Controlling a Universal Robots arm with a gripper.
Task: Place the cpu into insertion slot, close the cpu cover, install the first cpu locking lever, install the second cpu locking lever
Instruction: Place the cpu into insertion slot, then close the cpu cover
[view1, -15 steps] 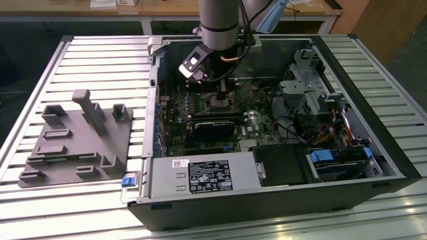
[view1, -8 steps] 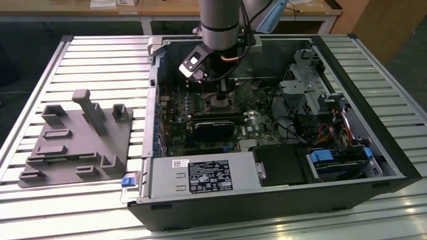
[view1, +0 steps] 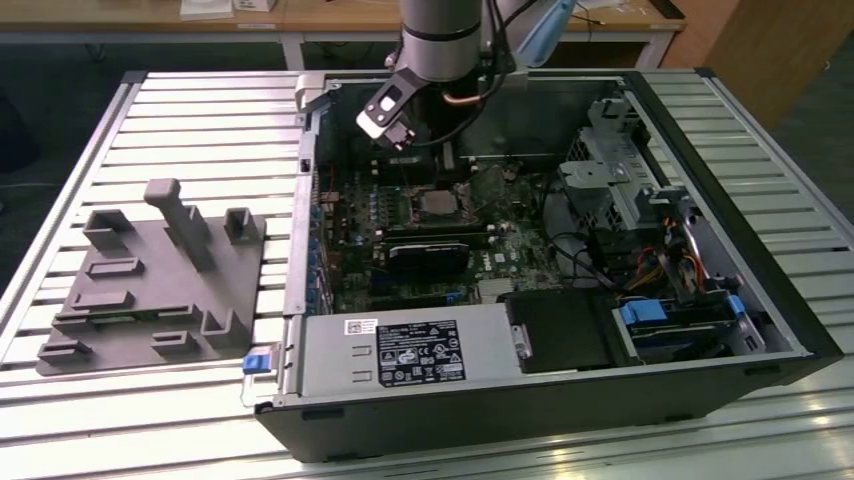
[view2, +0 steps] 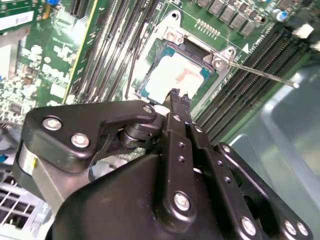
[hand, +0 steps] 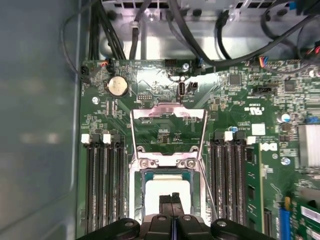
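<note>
1. Exterior view:
   - The arm reaches down into an open computer case on the slatted worktop.
   - The claw is low over the motherboard. Its finger gap can't be read from this angle.
   - The cpu is directly below the claw's tip.
   - A black graphics card is next past the cpu from the claw, and the white-labelled power supply box is farther out on the same line.
   - A grey fixture block is well apart from the claw, outside the case, toward the exterior view's left.

2. Second wrist view:
   - The claw is narrow, with its fingertips together and nothing visible between them.
   - The tips are over the near edge of the cpu, which lies flat in the insertion slot. Whether they touch it or hover can't be told.
   - A thin lever rod runs from a slot corner out over the memory slots, off to one side of the claw.

3. First wrist view:
   - The claw has its tips pressed together directly over the cpu.
   - The cpu is seated in the insertion slot.
   - The cpu cover is flipped open beyond the slot from the claw, and the board shows through its cut-out.
   - Memory slots flank the claw on both sides.
   - A coin cell sits beyond the cover.
</note>
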